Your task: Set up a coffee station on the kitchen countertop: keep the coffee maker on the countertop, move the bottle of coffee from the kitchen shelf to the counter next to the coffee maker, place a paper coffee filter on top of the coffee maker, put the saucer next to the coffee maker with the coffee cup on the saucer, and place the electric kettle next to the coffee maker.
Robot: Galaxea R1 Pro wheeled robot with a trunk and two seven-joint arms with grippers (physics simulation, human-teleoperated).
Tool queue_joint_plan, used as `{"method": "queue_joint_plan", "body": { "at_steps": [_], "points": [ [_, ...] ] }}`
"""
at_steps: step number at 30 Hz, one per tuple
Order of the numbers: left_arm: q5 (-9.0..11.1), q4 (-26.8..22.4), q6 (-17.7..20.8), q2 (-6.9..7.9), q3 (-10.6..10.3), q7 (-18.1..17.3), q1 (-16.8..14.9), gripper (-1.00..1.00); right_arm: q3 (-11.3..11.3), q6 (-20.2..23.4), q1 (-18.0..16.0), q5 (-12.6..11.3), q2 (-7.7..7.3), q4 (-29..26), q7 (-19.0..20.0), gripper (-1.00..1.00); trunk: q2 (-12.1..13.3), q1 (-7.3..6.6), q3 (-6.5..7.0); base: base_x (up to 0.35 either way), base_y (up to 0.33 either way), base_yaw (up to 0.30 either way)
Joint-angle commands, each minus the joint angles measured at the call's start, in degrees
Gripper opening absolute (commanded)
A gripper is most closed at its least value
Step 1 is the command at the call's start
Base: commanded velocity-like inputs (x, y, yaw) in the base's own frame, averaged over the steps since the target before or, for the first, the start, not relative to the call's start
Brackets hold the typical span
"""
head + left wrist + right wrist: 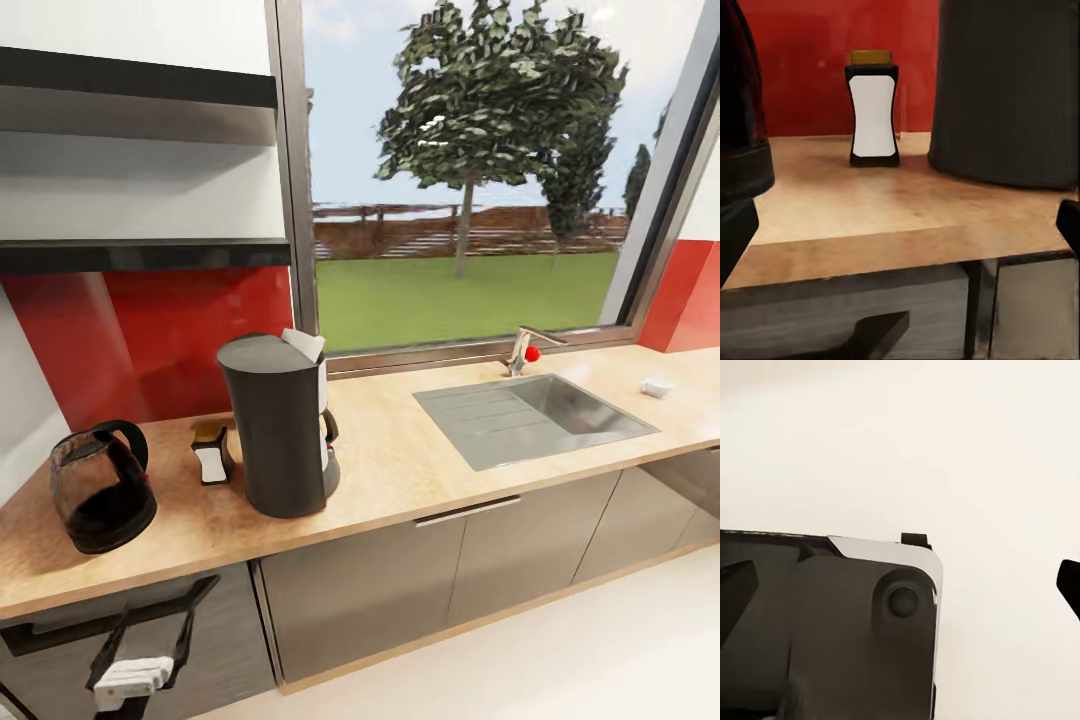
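Wood-grain kitchen countertop point(420, 470) bears a waisted bottle of coffee point(873, 109); both arms' fingers spread wide.

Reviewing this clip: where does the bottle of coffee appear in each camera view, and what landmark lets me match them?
Head view: bottle of coffee stands on the kitchen countertop, between the electric kettle and the coffee maker.
Left wrist view: bottle upright before the red backsplash.
Right wrist view: not in it.
Shared landmark: the coffee maker beside it.

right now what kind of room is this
A home kitchen, most likely: a wood-grain countertop with a steel sink and tap under a window, a red backsplash, and a coffee maker beside an electric kettle.
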Motion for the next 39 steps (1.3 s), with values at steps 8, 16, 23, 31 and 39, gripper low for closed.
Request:
{"method": "queue_joint_plan", "body": {
  "at_steps": [8, 16, 23, 31, 39],
  "points": [
    [0.33, 16.47, -2.07, -0.56, 0.14, -0.70, 2.84, 1.00, -0.50, -0.20, -0.10, 0.38, 0.30, 0.11, 0.32, 1.00, -0.11, 0.04, -0.11, 0.000, 0.000, 0.000],
    [0.17, 43.95, -0.96, 2.90, 0.41, 0.93, 2.79, 1.00, -0.54, -0.11, -0.09, 0.08, 0.35, 0.13, 0.32, 1.00, -0.11, 0.04, -0.11, 0.000, 0.000, 0.000],
    [-0.05, 52.05, 13.31, 3.80, -0.19, 1.87, 2.86, 1.00, -0.58, -0.07, -0.09, 0.13, 0.37, 0.13, 0.24, 1.00, -0.11, 0.04, -0.37, 0.000, 0.000, 0.097],
    [-6.92, 51.81, 34.38, 3.63, -2.23, 13.20, 2.40, 1.00, -0.67, -0.02, -0.07, 0.31, -0.22, 0.13, 0.15, 1.00, -0.11, 0.04, -0.86, 0.000, 0.000, 0.180],
    [-7.59, 51.59, 39.13, 3.38, -2.41, 17.47, 2.24, 1.00, -0.65, -0.03, -0.06, 0.33, -0.70, 0.05, 0.09, 1.00, -0.11, 0.04, -1.36, 0.000, 0.000, 0.196]
  ]
}}
